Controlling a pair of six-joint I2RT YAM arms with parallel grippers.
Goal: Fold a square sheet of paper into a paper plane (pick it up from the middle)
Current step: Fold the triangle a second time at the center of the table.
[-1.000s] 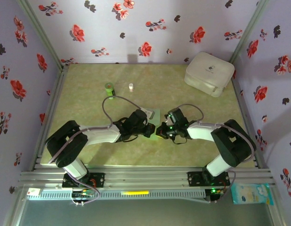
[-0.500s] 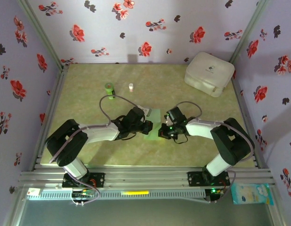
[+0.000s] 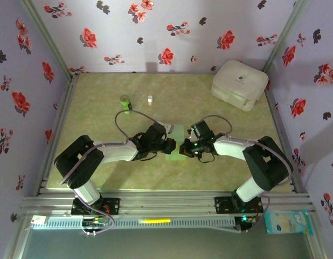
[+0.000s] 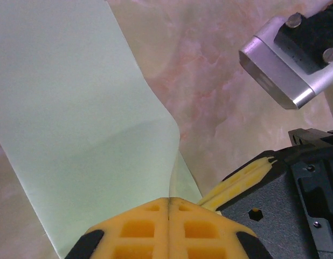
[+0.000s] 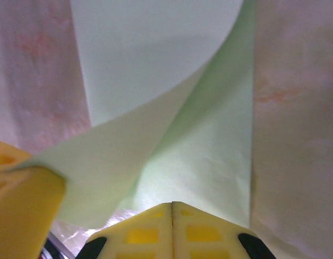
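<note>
We look down on a pale stone-patterned counter (image 3: 102, 118) walled with flowered paper, where two arms reach inward and meet near the middle. Between them lies the sheet (image 3: 177, 132), a small pale green strip, partly covered by the arms. The left end effector (image 4: 169, 202) is clenched: in its wrist view the yellow pads meet along a closed seam, with the sheet's edge pinched in that seam and the paper rising away in a soft bend. The right end effector (image 5: 172, 204) is also clenched, its pads pressed together at the sheet's near edge, and the paper in front of it curls up and over in a loose arch, not creased flat. The two stand just beside each other, almost touching, on one stretch of the paper. A small green bottle (image 3: 125, 101) and a white case (image 3: 239, 83) sit well apart toward the back. We judge this to be an early fold: the sheet shows no pointed tip and no flaps, only a bulge where it is being lifted. The next move likely calls for carrying one half over the other, lining up the edges, and pressing the bend down into a sharp crease without letting the thin paper slip or tear.
</note>
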